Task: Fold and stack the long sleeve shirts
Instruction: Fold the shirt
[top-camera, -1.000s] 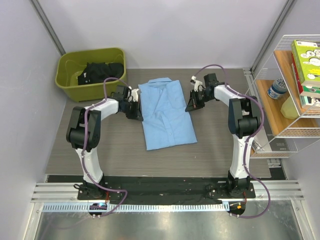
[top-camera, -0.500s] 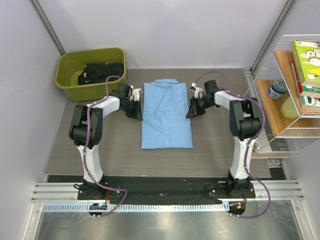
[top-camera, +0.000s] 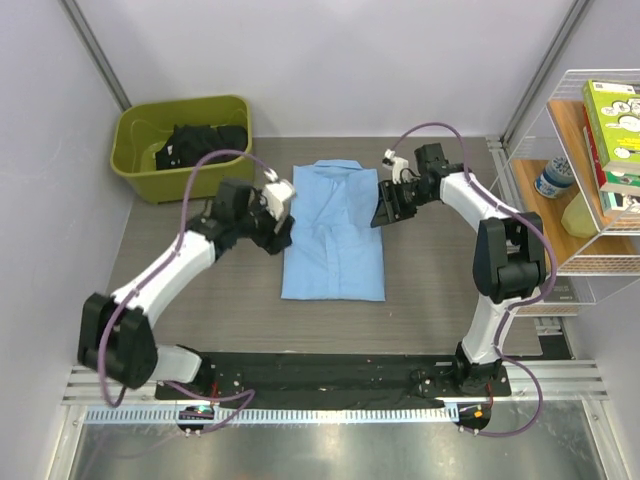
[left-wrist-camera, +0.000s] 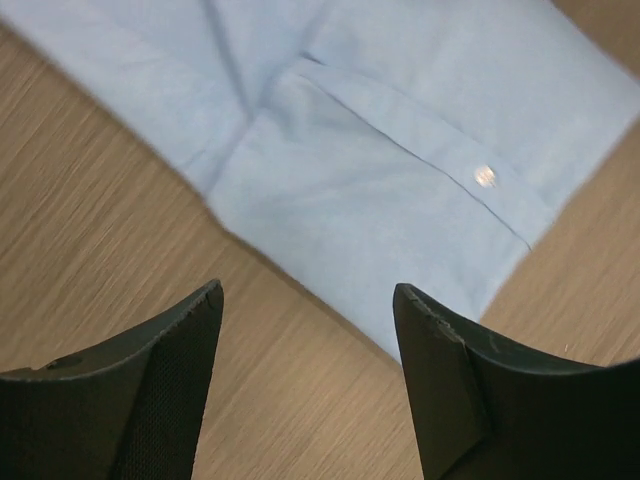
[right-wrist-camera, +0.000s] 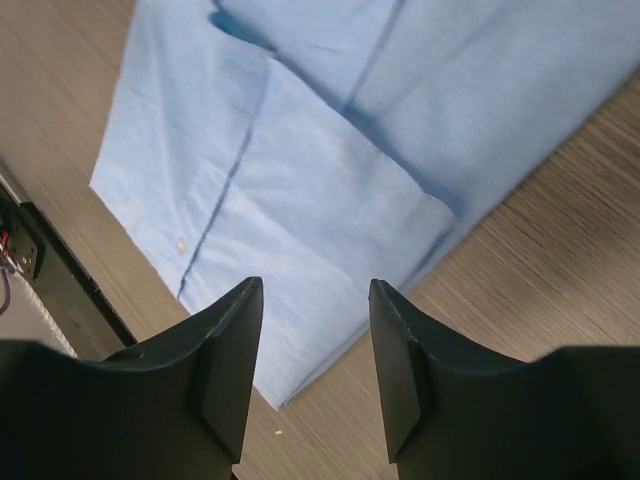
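A light blue long sleeve shirt (top-camera: 333, 235) lies folded into a tidy rectangle in the middle of the table, collar at the far end. Its cloth fills the upper part of the left wrist view (left-wrist-camera: 380, 150) and of the right wrist view (right-wrist-camera: 330, 150). My left gripper (top-camera: 284, 226) hovers at the shirt's left edge, open, with bare table between its fingers (left-wrist-camera: 170, 390). At the shirt's right edge near the collar, my right gripper (top-camera: 384, 211) is open too, and nothing is between its fingers (right-wrist-camera: 225, 370).
A green bin (top-camera: 181, 146) holding dark clothing (top-camera: 200, 142) stands at the back left. A wire shelf (top-camera: 590, 180) with books and a jar is on the right. The black base strip (top-camera: 330, 375) runs along the near edge.
Both grippers were shut on the shirt's side edges and have opened and let go. The shirt was squared up from a skewed lie. The left arm's elbow has swung down and outward.
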